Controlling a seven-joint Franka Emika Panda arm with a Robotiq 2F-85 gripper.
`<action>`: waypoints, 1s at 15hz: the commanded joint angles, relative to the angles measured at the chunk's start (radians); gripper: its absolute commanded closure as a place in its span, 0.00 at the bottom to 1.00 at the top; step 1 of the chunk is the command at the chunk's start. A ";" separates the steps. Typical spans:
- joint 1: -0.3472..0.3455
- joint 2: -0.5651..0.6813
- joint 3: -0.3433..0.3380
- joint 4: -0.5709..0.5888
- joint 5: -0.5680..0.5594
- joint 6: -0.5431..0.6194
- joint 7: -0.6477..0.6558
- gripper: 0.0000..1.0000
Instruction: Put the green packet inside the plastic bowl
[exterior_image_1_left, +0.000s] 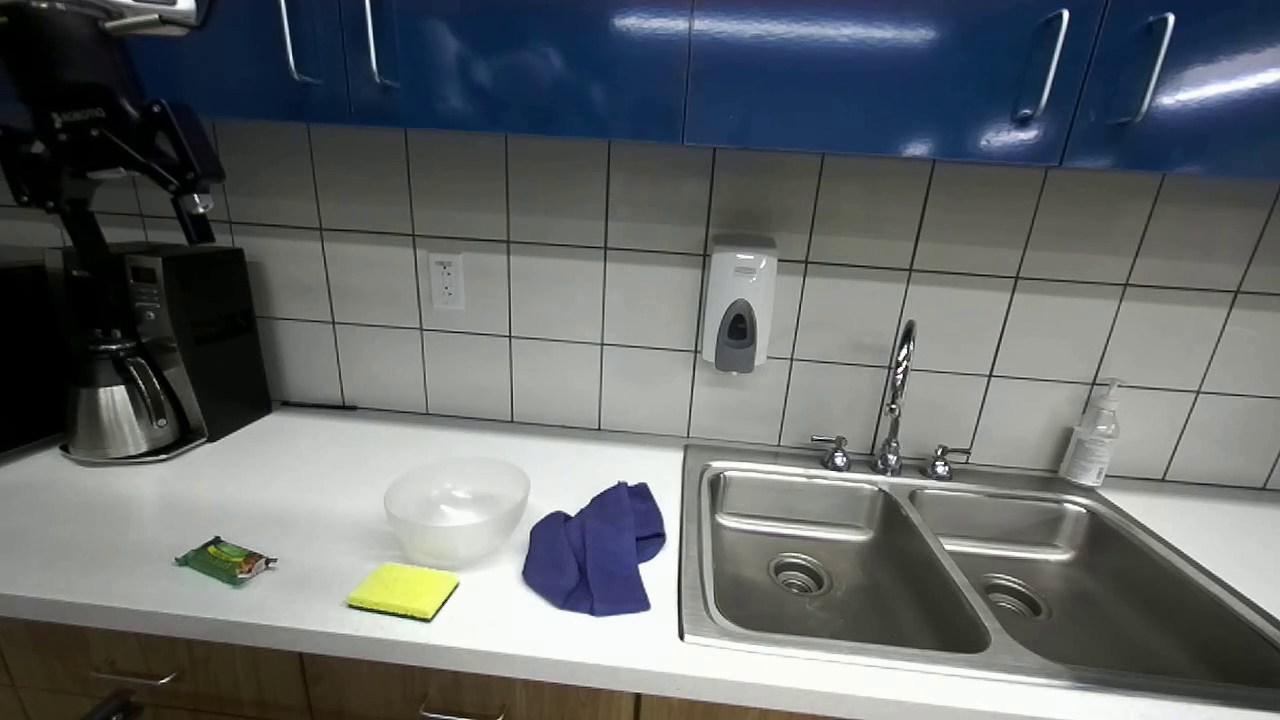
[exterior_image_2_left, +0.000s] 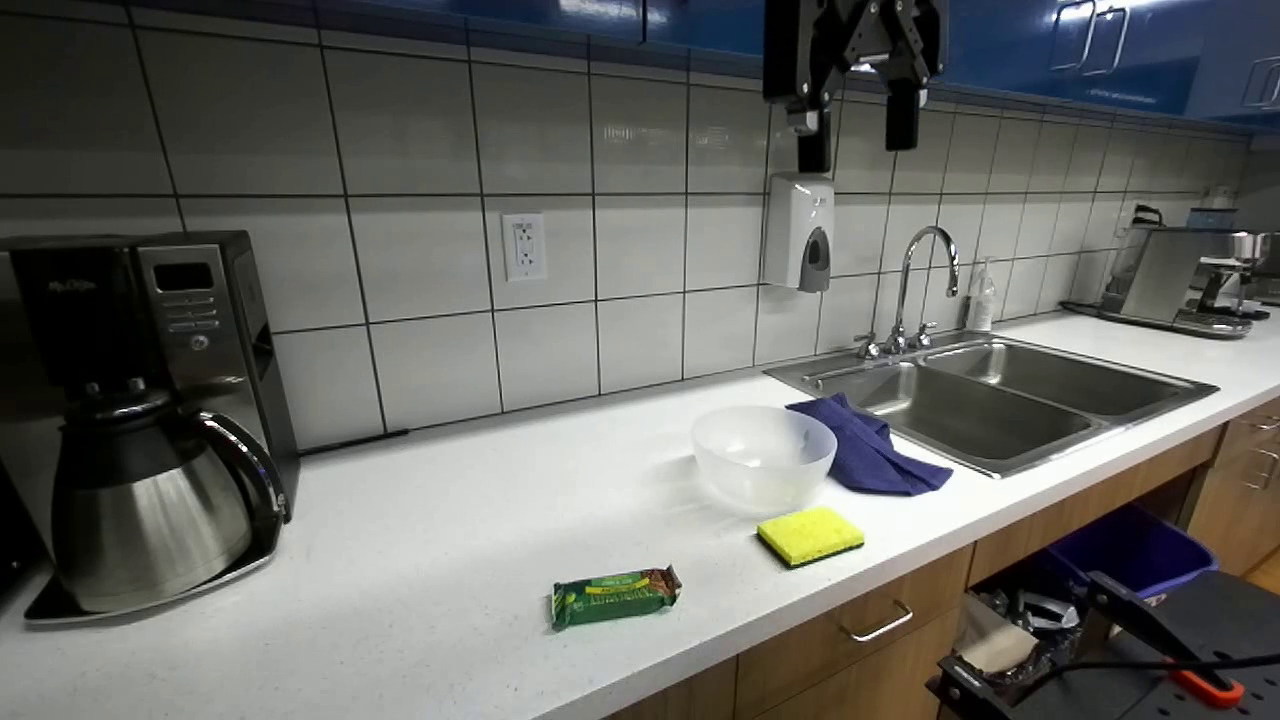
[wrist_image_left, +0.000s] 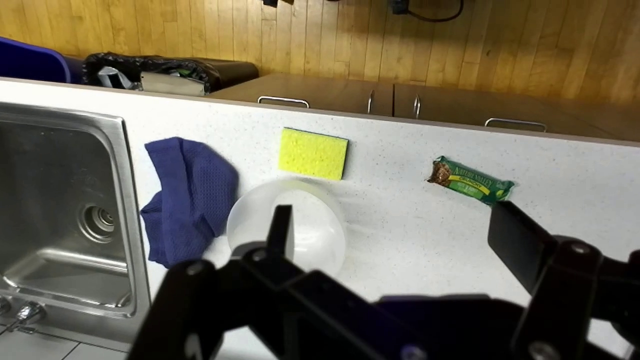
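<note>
"What surface are you over?"

"A long white counter (exterior_image_2_left: 430, 560), running along a tiled wall (exterior_image_1_left: 560, 290). Glossy blue cabinets (exterior_image_1_left: 520, 60) hang above it, wooden drawers (exterior_image_2_left: 810, 660) sit below, and my wrist view takes in a wooden floor (wrist_image_left: 325, 45) beyond the front edge."

"And set into it?"

"A metal sink (exterior_image_1_left: 800, 630) of two basins, a drain (exterior_image_1_left: 799, 574) in each. A purple-blue cloth (exterior_image_1_left: 595, 560) lies rumpled near its rim, and a yellow sponge (exterior_image_2_left: 812, 536) lies flat towards the front."

"Now the containers."

"A frosted plastic bowl (exterior_image_2_left: 740, 475) stands upright just beside the cloth and the sponge; looking down into it, I see only its own pale inside. A steel carafe (exterior_image_2_left: 150, 520) sits on the base of a coffee maker (exterior_image_2_left: 190, 310), its contents hidden from me. Below the counter, a lined bin (wrist_image_left: 235, 70) holds a tan piece (wrist_image_left: 172, 85) and scraps (wrist_image_left: 114, 79) I can't make out, with a blue bin (exterior_image_2_left: 1140, 550) next to it."

"And the green packet (exterior_image_2_left: 615, 598)?"

"Flat on the counter near the front edge, outside the bowl and apart from it, on the coffee maker's side."

"Your jaws?"

"My gripper (exterior_image_2_left: 858, 155) is up in the air, jaws spread wide, with nothing held between them."
</note>
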 joint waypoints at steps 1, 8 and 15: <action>0.019 0.081 -0.010 0.004 -0.042 0.057 -0.019 0.00; 0.051 0.248 -0.006 0.009 -0.085 0.181 -0.044 0.00; 0.082 0.410 -0.010 0.024 -0.122 0.307 -0.119 0.00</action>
